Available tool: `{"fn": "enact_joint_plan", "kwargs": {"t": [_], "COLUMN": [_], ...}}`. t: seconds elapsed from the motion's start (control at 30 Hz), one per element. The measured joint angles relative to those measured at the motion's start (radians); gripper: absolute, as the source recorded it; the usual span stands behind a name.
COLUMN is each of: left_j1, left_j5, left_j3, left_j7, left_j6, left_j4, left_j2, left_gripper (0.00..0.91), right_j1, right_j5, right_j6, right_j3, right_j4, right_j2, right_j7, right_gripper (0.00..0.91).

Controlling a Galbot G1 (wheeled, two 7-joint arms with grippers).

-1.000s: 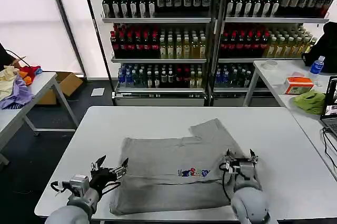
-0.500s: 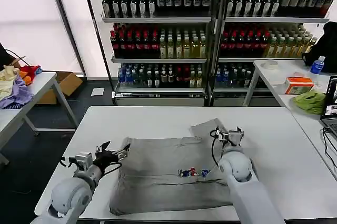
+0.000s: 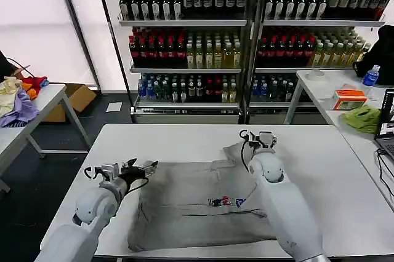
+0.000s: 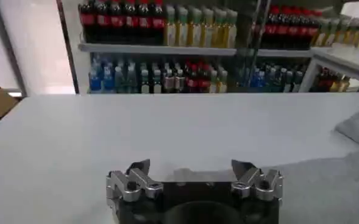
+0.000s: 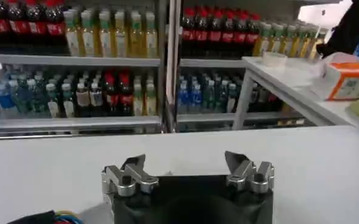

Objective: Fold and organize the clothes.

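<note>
Jaws spread on both grippers, holding nothing. Left gripper (image 3: 140,166) hovers off the T-shirt (image 3: 197,203) edge; right gripper (image 3: 258,135) above its far sleeve on the desk (image 3: 345,176).

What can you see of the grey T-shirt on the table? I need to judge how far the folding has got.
The light grey T-shirt lies flat on the white table, soft and cotton-like, slightly wrinkled. A small multicolour print sits near its middle. One sleeve sticks out at the far right corner, under the open right gripper. The open left gripper hovers at its far left corner. It is partly folded into a rough rectangle, its near edge close to the table's front edge. The right arm covers its right side.
</note>
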Motion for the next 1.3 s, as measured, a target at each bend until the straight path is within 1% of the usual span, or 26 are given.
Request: {"fn": "enact_joint_plan", "kwargs": {"t": [0.33, 0.7, 0.73, 0.77, 0.8, 0.83, 0.87, 0.9, 0.93, 1.17, 1.3], "left_j1": [-0.043, -0.055, -0.054, -0.054, -0.053, -0.052, -0.051, -0.049, -0.047, -0.037, -0.037], "left_j5": [0.032, 0.064, 0.066, 0.067, 0.069, 0.070, 0.070, 0.071, 0.072, 0.077, 0.081], "left_j3": [0.031, 0.048, 0.049, 0.050, 0.051, 0.051, 0.052, 0.053, 0.054, 0.069, 0.074], "left_j7": [0.015, 0.026, 0.026, 0.027, 0.027, 0.027, 0.027, 0.027, 0.027, 0.026, 0.029], "left_j6": [-0.001, -0.005, -0.005, -0.006, -0.006, -0.006, -0.006, -0.006, -0.006, -0.006, -0.006], "left_j4": [0.087, 0.127, 0.127, 0.129, 0.129, 0.130, 0.130, 0.130, 0.130, 0.115, 0.112], "left_j2": [-0.027, -0.039, -0.039, -0.038, -0.037, -0.037, -0.036, -0.033, -0.032, -0.024, -0.030], "left_gripper": [0.907, 0.907, 0.867, 0.776, 0.393, 0.272, 0.161, 0.030, 0.010, 0.000, 0.010], "right_j1": [0.038, 0.033, 0.032, 0.030, 0.028, 0.027, 0.025, 0.022, 0.019, 0.002, -0.009], "right_j5": [-0.005, -0.014, -0.014, -0.013, -0.013, -0.013, -0.013, -0.011, -0.010, -0.004, -0.002], "right_j6": [0.007, 0.000, 0.000, 0.000, 0.001, 0.001, 0.001, 0.001, 0.001, 0.001, 0.001], "right_j3": [-0.002, -0.007, -0.007, -0.007, -0.006, -0.006, -0.006, -0.005, -0.004, 0.005, 0.004], "right_j4": [-0.088, -0.126, -0.128, -0.128, -0.128, -0.128, -0.128, -0.127, -0.127, -0.121, -0.113], "right_j2": [0.032, 0.053, 0.052, 0.051, 0.049, 0.048, 0.048, 0.048, 0.048, 0.050, 0.052], "right_j7": [-0.026, -0.031, -0.031, -0.031, -0.031, -0.031, -0.031, -0.030, -0.029, -0.022, -0.019], "right_gripper": [0.907, 0.907, 0.826, 0.776, 0.605, 0.524, 0.403, 0.121, 0.000, 0.000, 0.000]}}
